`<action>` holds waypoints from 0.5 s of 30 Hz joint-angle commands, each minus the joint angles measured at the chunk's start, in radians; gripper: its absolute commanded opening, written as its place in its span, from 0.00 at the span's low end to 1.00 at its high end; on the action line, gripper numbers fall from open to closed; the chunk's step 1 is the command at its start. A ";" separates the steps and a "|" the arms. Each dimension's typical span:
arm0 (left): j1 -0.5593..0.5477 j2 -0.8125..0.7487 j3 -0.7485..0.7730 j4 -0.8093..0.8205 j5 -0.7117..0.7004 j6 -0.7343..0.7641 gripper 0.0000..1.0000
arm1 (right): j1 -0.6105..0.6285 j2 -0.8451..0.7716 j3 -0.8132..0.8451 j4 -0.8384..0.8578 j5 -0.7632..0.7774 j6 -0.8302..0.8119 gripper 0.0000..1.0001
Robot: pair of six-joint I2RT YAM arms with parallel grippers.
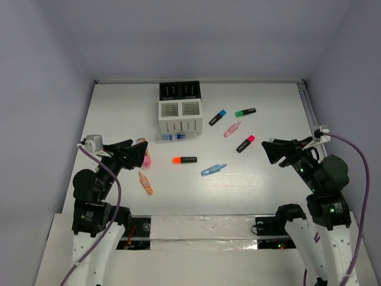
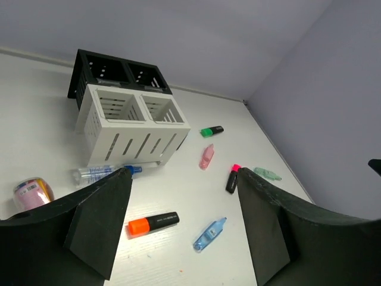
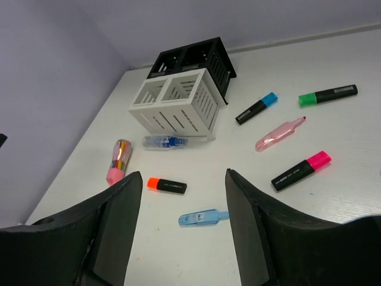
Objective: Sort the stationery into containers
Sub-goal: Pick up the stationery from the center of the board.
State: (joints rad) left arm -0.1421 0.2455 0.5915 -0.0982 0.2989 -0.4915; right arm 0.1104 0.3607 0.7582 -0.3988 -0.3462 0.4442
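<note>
The containers (image 1: 180,107) are two white slotted cups in front and two black behind, at the back middle of the table (image 1: 119,107). Loose stationery lies before them: highlighters capped blue (image 1: 217,117), green (image 1: 244,112), pink (image 1: 245,143) and orange (image 1: 184,159), a pink pen (image 1: 231,129), a blue pen (image 1: 213,170) and an orange pen (image 1: 146,183). My left gripper (image 1: 138,152) is open and empty, above the table left of the orange highlighter (image 2: 153,223). My right gripper (image 1: 269,150) is open and empty, right of the pink-capped highlighter (image 3: 300,170).
A clear pen with a blue middle (image 1: 177,137) lies against the white cups' front. A pink multi-colour pen (image 1: 144,156) lies under my left gripper's tip. A pale green pen (image 2: 268,174) lies near the right arm. Purple walls enclose the table.
</note>
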 commanded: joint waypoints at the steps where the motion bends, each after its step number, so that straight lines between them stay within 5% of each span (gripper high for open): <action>1: 0.006 0.049 0.034 0.006 -0.015 0.007 0.68 | -0.008 0.000 0.029 0.011 0.016 -0.012 0.63; 2: 0.006 0.061 0.033 0.003 -0.024 0.002 0.65 | -0.008 0.006 0.027 0.012 0.015 -0.010 0.57; 5: 0.006 0.119 0.021 -0.017 -0.067 -0.039 0.45 | -0.008 0.014 0.013 0.023 0.006 -0.007 0.00; 9: 0.006 0.190 -0.030 0.069 -0.044 -0.079 0.01 | -0.008 0.081 -0.013 0.034 -0.016 -0.010 0.00; 13: -0.016 0.274 -0.088 0.185 -0.085 -0.145 0.00 | -0.008 0.122 -0.062 0.083 -0.007 0.017 0.00; 15: -0.084 0.311 -0.108 0.215 -0.227 -0.148 0.00 | -0.008 0.133 -0.104 0.125 -0.002 0.036 0.00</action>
State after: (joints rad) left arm -0.1658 0.5171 0.5079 -0.0078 0.2054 -0.5945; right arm 0.1104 0.4805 0.6994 -0.3691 -0.3454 0.4507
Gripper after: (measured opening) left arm 0.003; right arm 0.010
